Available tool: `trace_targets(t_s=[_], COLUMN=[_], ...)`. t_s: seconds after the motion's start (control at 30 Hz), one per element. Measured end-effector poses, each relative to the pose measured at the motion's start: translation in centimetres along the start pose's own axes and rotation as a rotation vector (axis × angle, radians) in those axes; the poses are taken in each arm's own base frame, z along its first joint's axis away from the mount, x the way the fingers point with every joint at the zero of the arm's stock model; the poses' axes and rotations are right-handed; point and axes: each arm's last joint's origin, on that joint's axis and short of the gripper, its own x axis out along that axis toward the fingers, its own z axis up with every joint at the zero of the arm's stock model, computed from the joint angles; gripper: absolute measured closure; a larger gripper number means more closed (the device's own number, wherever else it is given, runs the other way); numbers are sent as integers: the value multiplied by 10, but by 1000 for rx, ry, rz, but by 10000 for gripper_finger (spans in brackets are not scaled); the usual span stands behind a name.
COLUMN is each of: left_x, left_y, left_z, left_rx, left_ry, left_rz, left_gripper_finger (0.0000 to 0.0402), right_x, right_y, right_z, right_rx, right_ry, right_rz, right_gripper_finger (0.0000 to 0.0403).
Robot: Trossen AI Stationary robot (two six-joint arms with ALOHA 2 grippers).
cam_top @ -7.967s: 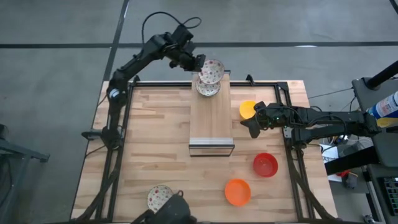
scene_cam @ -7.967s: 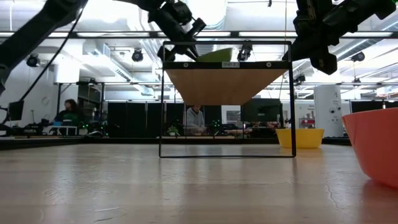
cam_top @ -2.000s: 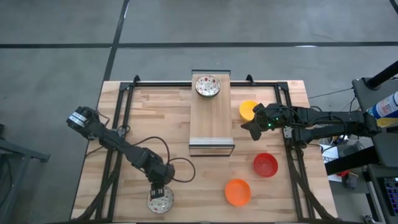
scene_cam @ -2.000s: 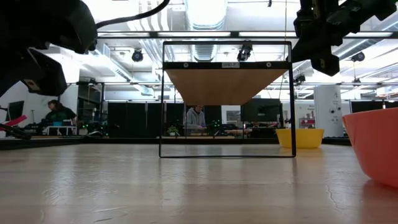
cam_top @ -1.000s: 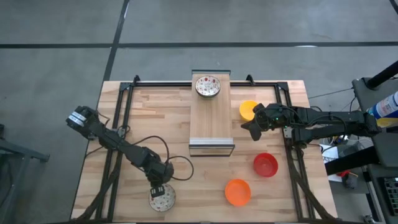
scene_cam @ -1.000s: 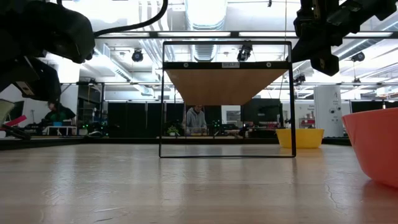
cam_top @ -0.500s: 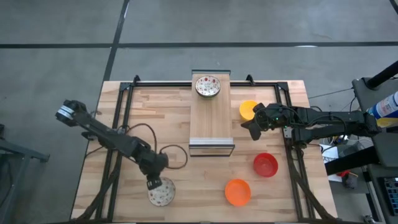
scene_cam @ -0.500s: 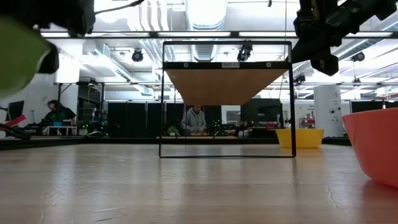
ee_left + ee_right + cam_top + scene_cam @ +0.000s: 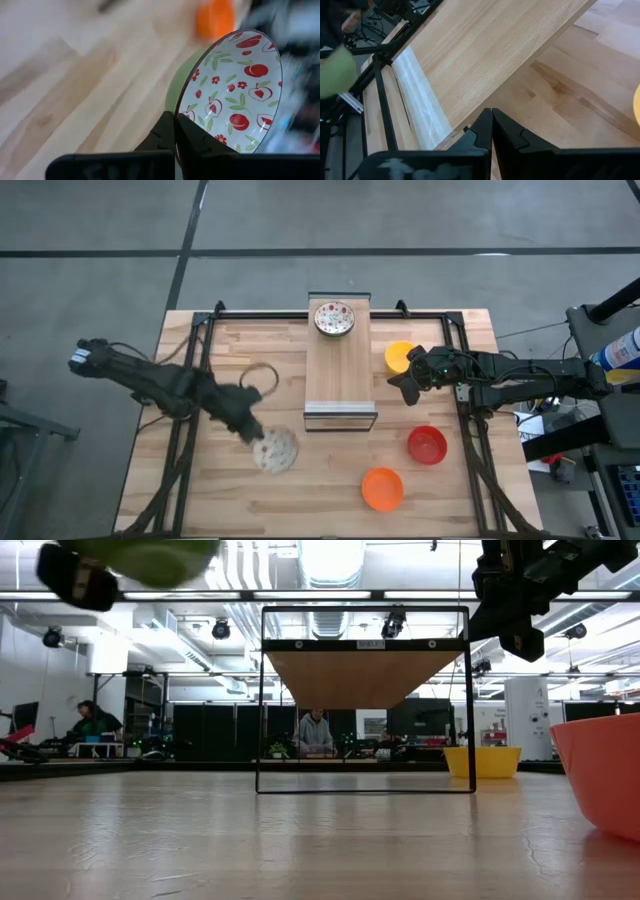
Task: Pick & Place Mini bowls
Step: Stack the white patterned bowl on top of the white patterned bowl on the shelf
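Note:
My left gripper (image 9: 254, 436) is over the table's near-left middle, shut on a white mini bowl (image 9: 275, 450) with red and green speckles and a green outside (image 9: 150, 555). The left wrist view shows its inside (image 9: 235, 95). Another speckled bowl (image 9: 334, 318) sits on the far end of the wooden board (image 9: 338, 375). The yellow bowl (image 9: 398, 356), red bowl (image 9: 427, 445) and orange bowl (image 9: 382, 488) stand on the table at the right. My right gripper (image 9: 405, 387) hangs shut and still, right of the board, near the yellow bowl. My left gripper pinches the speckled bowl by its rim (image 9: 179, 116), one finger (image 9: 200, 142) inside the bowl and the other finger (image 9: 162, 132) on the green outside. The bowl is lifted clear of the table and tilted, its opening turned sideways.
The long board is raised on a black wire frame (image 9: 365, 700) in the table's middle. Black rails (image 9: 195, 370) run along the table's left and right sides. In the low view the orange bowl (image 9: 600, 775) is close at the right. People are in the room behind.
My left gripper has lifted the speckled bowl off the table near its near edge. It has carried the bowl up, toward the far edge and a little right toward the board, moving fast enough to blur. The right arm has kept still.

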Motion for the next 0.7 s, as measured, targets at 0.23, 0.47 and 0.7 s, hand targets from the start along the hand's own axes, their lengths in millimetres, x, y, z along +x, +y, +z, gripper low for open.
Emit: trace_targets(t_s=[0.23, 0.47, 0.7], left_x=[-39, -68, -79], left_y=[-16, -16, -5], left_z=[41, 79, 114], left_rx=[-140, -204, -224], left_ry=[-302, -486, -550], left_rz=[-140, -159, -132], left_gripper_finger=[401, 401, 401], right_x=[0, 0, 0], right_y=[0, 0, 0], right_z=[0, 0, 0], right_rx=[0, 1, 4], right_ry=[0, 0, 0], right_rz=[0, 1, 1], right_gripper_finger=[394, 394, 394])
